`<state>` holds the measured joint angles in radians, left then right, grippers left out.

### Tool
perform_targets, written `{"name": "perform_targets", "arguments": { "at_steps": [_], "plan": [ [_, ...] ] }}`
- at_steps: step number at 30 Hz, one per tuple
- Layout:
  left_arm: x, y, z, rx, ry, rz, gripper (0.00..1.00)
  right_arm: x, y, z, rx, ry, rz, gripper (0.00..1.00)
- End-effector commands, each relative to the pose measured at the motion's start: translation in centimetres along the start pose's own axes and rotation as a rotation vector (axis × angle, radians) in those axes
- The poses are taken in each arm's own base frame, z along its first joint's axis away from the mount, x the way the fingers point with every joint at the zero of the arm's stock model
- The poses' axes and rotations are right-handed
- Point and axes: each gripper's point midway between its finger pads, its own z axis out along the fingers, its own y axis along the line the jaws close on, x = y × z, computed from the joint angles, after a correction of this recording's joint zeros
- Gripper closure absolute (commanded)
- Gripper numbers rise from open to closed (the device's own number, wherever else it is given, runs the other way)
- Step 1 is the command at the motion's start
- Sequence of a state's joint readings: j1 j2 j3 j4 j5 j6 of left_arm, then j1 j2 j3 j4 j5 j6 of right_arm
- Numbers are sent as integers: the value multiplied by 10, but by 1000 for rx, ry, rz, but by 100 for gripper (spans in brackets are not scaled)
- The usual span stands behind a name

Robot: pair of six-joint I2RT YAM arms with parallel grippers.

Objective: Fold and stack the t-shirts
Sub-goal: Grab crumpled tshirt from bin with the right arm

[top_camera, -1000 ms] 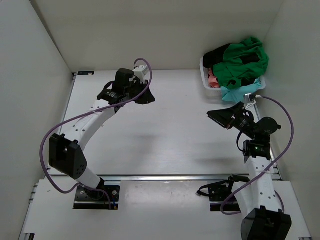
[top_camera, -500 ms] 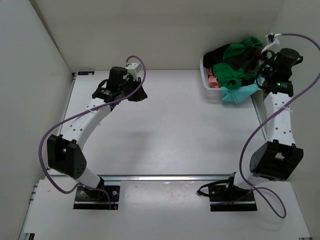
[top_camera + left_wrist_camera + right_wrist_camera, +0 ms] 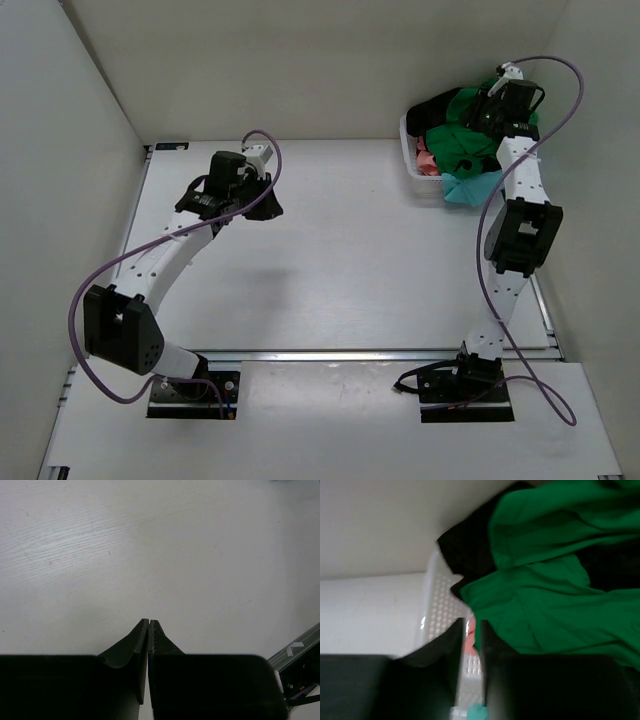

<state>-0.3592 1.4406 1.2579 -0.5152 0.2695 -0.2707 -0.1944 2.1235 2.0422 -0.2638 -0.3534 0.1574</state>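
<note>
The t-shirts lie heaped in a white basket (image 3: 409, 166) at the back right. A bright green t-shirt (image 3: 482, 130) is on top, over a black one (image 3: 434, 108). A pink one (image 3: 427, 160) and a light teal one (image 3: 466, 188) show below. My right gripper (image 3: 488, 113) hovers over this heap. In the right wrist view the right gripper (image 3: 472, 621) has its jaws a narrow gap apart at the edge of the green t-shirt (image 3: 545, 610); only the pink cloth (image 3: 470, 636), the basket wall (image 3: 437, 605) and a bit of the teal cloth show through the gap. My left gripper (image 3: 150, 621) is shut and holds nothing above bare table.
White walls close in the table at the left, back and right. The basket stands against the right wall. A metal rail (image 3: 350, 353) runs along the near edge in front of the arm bases. A purple cable (image 3: 100, 270) loops off the left arm.
My right arm has swung from the table's right side up and back over the basket, and its jaws have narrowed from wide open. The left arm has drawn slightly left and nearer.
</note>
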Motion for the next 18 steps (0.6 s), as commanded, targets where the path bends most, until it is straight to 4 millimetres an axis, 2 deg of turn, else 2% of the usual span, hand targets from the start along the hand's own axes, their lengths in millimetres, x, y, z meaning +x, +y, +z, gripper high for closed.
{"name": "perform_targets", "arguments": {
  "at_steps": [1,2,3,5,6,7,8,11,12,13,14,15,16,18],
  "plan": [
    [-4,-4,-10,9,-31,5,85,-13,-51,12,171,9,40,72],
    [-3,-3,-9,12,-30,-5,84,15,-66,23,194,79,63,71],
    [-1,1,-10,4,-32,-14,85,34,-80,33,213,123,78,63],
    [1,3,-11,4,-25,-20,84,52,-93,43,252,146,78,56],
    [1,7,-10,-11,-30,-24,84,53,-98,45,272,131,53,49],
    [0,9,-12,-18,-33,-22,85,64,-98,48,272,152,39,41],
    [4,11,-12,-26,-21,-25,85,76,-103,54,293,159,30,39],
    [3,13,-16,-37,-27,-34,85,90,-103,61,305,185,7,31],
    [8,13,-17,-38,-18,-40,85,96,-103,64,305,191,18,31],
    [8,15,-17,-47,-21,-44,85,104,-102,68,298,205,12,34],
    [8,18,-19,-53,-23,-48,85,101,-99,68,298,204,14,44],
    [8,15,-22,-48,-31,-47,85,98,-99,69,301,196,4,76],
    [13,16,-23,-56,-21,-50,85,97,-97,68,308,194,13,100],
    [11,13,-26,-52,-33,-50,85,76,-90,64,307,157,-11,100]
  ]
}}
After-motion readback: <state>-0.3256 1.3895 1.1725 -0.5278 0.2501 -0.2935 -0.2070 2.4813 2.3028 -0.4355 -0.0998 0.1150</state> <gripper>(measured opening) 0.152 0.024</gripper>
